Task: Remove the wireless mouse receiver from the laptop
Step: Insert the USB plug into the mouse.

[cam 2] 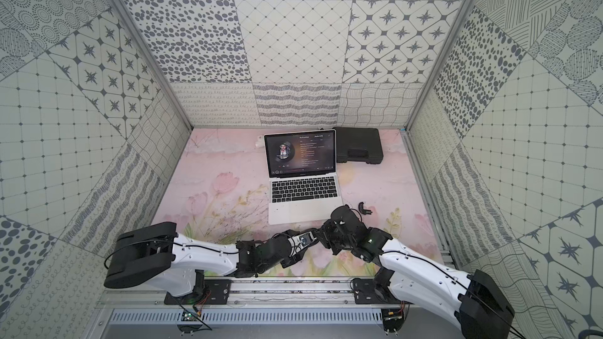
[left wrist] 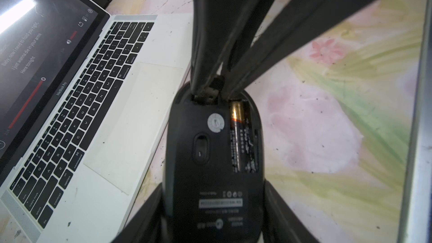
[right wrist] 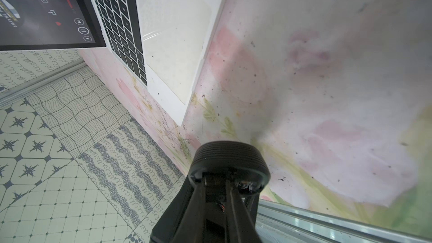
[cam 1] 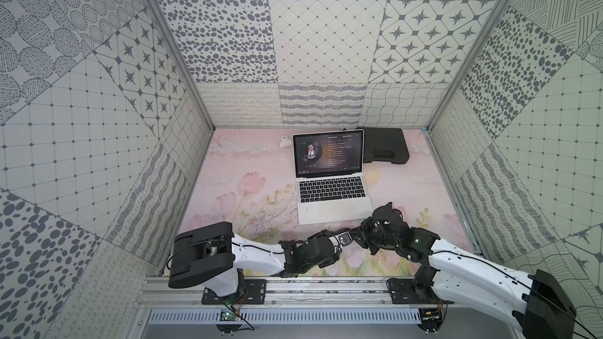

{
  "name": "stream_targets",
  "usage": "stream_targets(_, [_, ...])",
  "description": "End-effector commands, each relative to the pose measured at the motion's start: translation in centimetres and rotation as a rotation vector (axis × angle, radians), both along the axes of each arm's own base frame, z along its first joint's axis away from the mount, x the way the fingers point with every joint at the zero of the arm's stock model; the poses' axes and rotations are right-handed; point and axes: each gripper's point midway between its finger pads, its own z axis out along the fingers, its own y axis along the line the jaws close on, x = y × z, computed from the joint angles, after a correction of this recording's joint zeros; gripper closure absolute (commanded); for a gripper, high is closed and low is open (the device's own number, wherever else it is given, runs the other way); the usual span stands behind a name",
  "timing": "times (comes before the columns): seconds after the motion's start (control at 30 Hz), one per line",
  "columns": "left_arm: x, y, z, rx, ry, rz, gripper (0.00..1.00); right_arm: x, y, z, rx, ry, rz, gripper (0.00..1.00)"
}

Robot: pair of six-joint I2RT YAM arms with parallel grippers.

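Presently, wireless mouse receiver (left wrist: 216, 84): clear of the laptop; pinched between the right gripper's tips at a slot in the end of the upturned mouse, as the left wrist view shows. Whether its plug end sits in the slot is unclear from this angle.
Right gripper (left wrist: 215, 91): closed on the wireless mouse receiver, fingers converging to a narrow point.
Left gripper (left wrist: 214, 185): clamped on the mouse, one finger along each long side, holding it belly-up.
Mouse (left wrist: 201, 136): black, oval; battery bay uncovered, with a battery (left wrist: 238, 136) lying in it.
Laptop (cam 1: 332, 187): silver, lid open, screen lit with a music player; stands mid-desk, nearer the back edge.
Desk (cam 1: 248, 171): pink floral top; the left gripper and right gripper meet near its front edge, just off the laptop's front right corner.
Black case (cam 1: 385, 148): at the back edge, just beside the laptop's lid, on the right-edge side.
Small black curved piece (cam 2: 364, 208): lies on the desk between the laptop and the right edge.
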Motion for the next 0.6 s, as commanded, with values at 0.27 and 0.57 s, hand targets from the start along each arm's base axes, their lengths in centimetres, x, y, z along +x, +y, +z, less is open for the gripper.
stream_targets(0.27, [-0.6, -2.5, 1.4, -0.016, -0.08, -0.049, 1.0, -0.1, 0.9, -0.1, 0.003, 0.025, 0.034, 1.0])
stream_targets(0.57, [-0.9, -2.8, 1.2, -0.008, -0.077, -0.067, 1.0, 0.2, 1.6, 0.2, 0.014, 0.024, 0.056, 0.86])
